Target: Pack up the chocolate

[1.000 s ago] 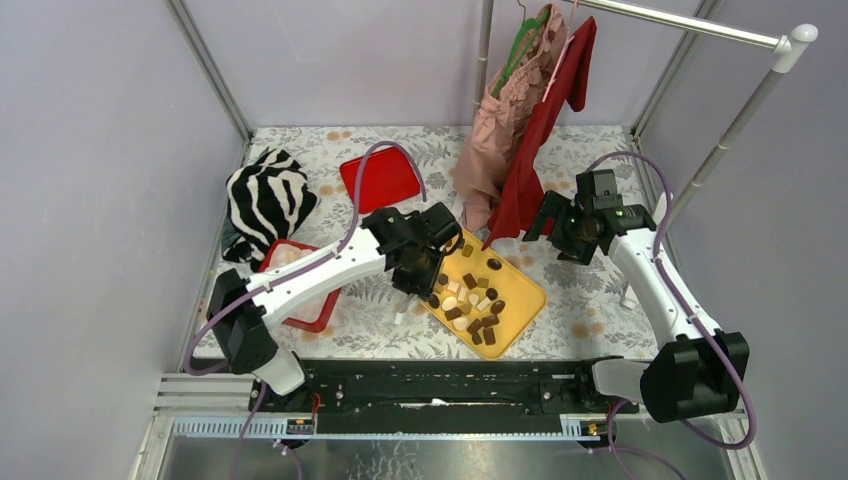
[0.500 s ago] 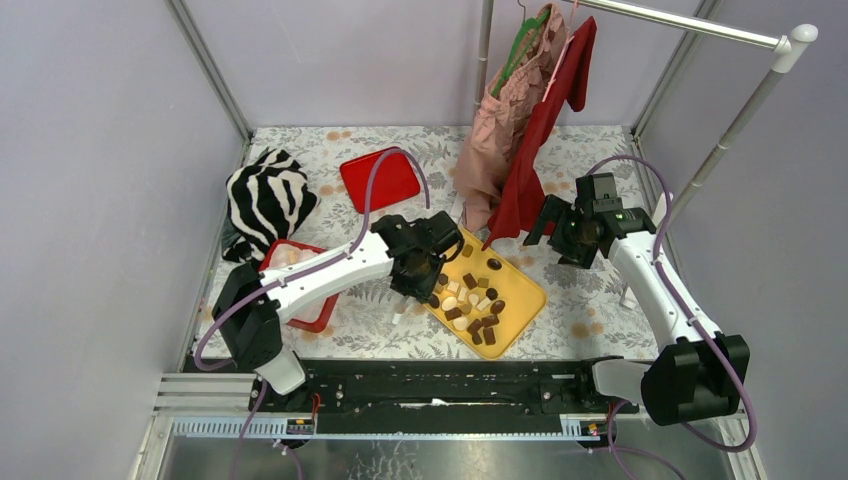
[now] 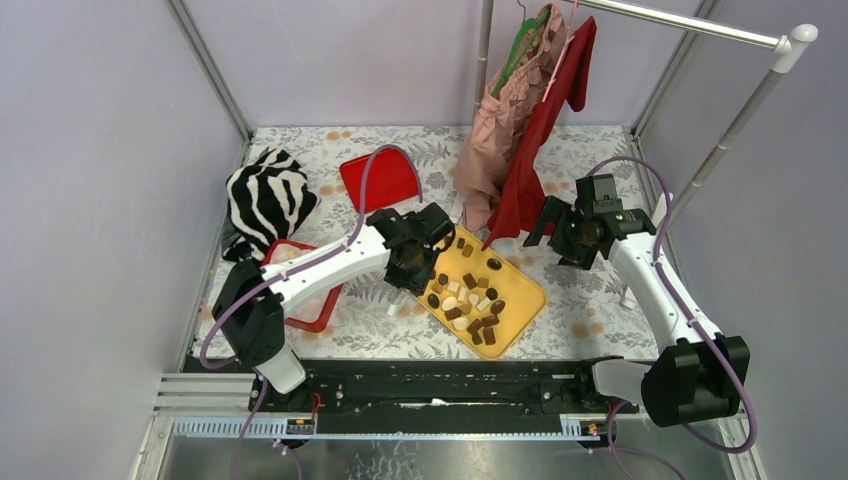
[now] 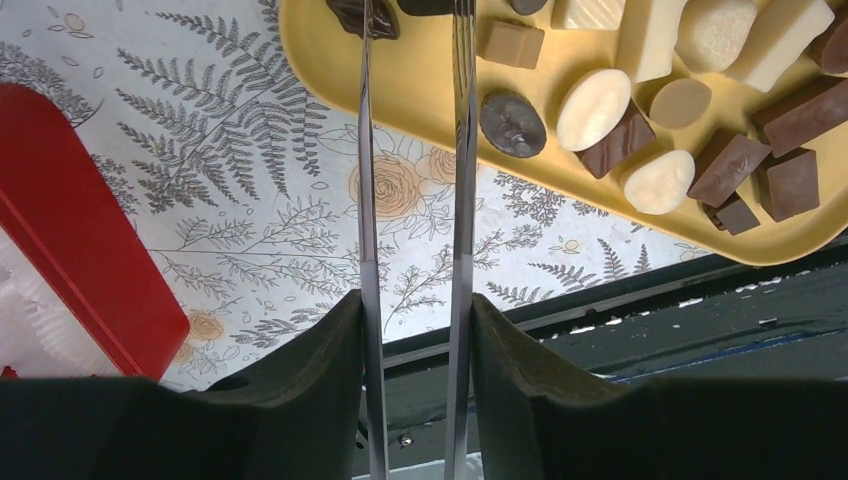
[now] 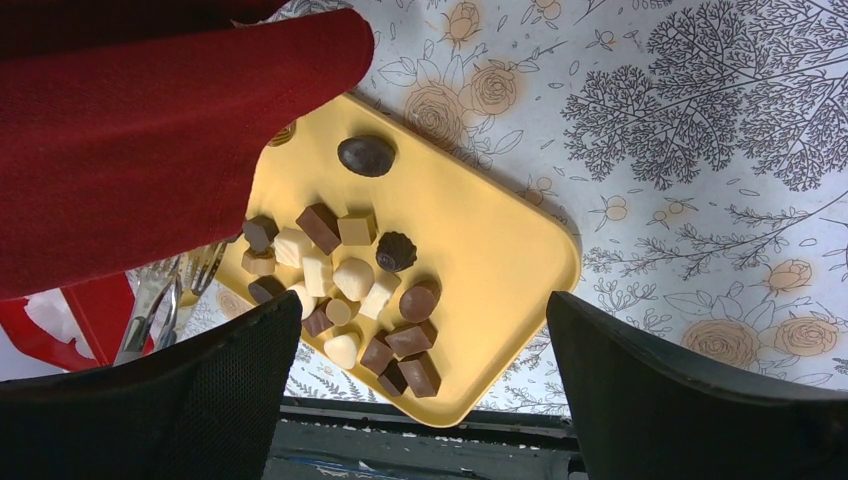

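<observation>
Several chocolate pieces (image 3: 470,300), dark, tan and cream, lie in the yellow tray (image 3: 522,292). They also show in the left wrist view (image 4: 640,120) and the right wrist view (image 5: 340,270). My left gripper (image 3: 412,262) holds metal tongs (image 4: 364,200), which run between its fingers (image 4: 415,296). The tong tips reach the tray's left end beside a dark piece (image 4: 365,15); whether they grip a piece is cut off. My right gripper (image 3: 560,232) hangs open and empty near the tray's far right side (image 5: 422,300).
A red box (image 3: 305,300) with a white paper liner sits left of the tray, also in the left wrist view (image 4: 90,260). A red lid (image 3: 380,178), a zebra cloth (image 3: 265,200) and hanging clothes (image 3: 520,130) stand behind. A red garment (image 5: 150,130) overhangs the tray's far corner.
My left gripper has moved down and slightly to the left with the tongs, over the tray's left end. The right arm has not moved.
</observation>
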`<action>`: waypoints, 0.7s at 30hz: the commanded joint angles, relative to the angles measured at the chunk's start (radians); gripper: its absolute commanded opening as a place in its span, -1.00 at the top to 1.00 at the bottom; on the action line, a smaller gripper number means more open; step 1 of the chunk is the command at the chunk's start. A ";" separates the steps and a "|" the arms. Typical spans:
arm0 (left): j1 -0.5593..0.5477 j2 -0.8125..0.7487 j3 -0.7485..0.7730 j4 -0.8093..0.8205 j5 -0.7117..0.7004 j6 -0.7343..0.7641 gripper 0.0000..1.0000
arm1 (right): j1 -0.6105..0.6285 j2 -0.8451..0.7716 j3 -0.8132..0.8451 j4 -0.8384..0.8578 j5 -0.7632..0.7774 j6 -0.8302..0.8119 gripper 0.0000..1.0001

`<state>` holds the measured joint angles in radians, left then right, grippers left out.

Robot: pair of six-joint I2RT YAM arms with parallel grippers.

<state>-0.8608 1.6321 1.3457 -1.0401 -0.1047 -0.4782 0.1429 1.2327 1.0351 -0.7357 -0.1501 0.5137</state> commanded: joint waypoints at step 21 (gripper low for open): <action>0.018 0.033 0.003 0.061 0.095 0.057 0.14 | -0.003 -0.033 -0.009 -0.006 0.025 -0.005 -1.00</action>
<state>-0.8497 1.6566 1.3457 -1.0161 -0.0219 -0.4480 0.1429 1.2236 1.0115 -0.7364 -0.1406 0.5186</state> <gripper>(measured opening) 0.456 0.995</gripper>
